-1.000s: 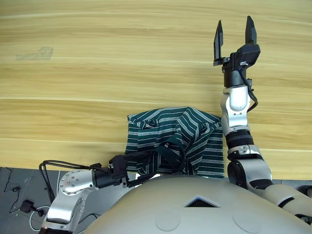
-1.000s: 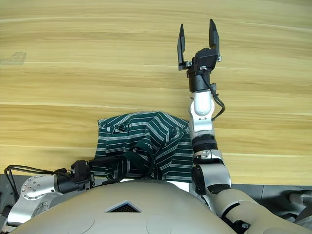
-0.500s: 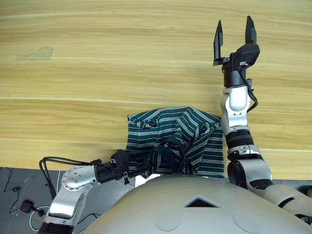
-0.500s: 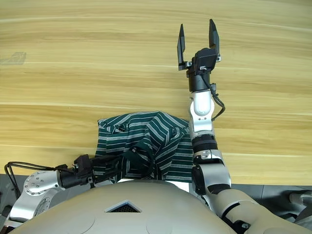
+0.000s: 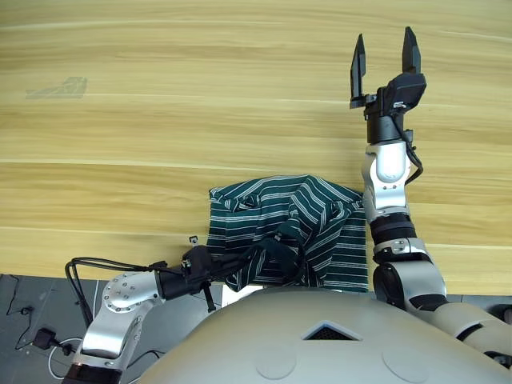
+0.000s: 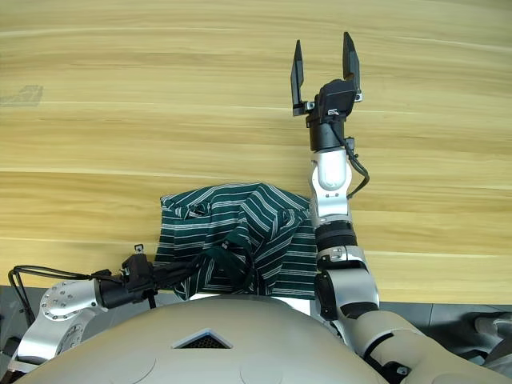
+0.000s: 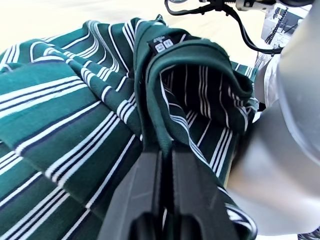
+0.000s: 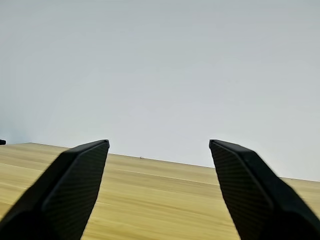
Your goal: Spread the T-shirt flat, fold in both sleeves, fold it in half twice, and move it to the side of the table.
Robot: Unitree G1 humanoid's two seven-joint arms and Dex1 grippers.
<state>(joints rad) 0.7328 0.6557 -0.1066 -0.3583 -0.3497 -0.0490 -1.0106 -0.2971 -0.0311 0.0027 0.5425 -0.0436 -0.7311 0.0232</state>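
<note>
The wooden table has the striped T-shirt bunched up at its 6 o'clock edge. The left tool is pinched tight on a fold by the collar. The right tool, at 1 o'clock from the shirt, is wide open and holds nothing. To spread it well, pull slowly and keep the cloth low.

Grey floor w/ black cables near-left, faint mark far-left, pale wall behind

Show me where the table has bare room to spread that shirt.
The table is bare beyond the shirt and to its left; the open right gripper hangs over the right side. Crowded: the near edge, where the left gripper pinches the bunched shirt.
</note>
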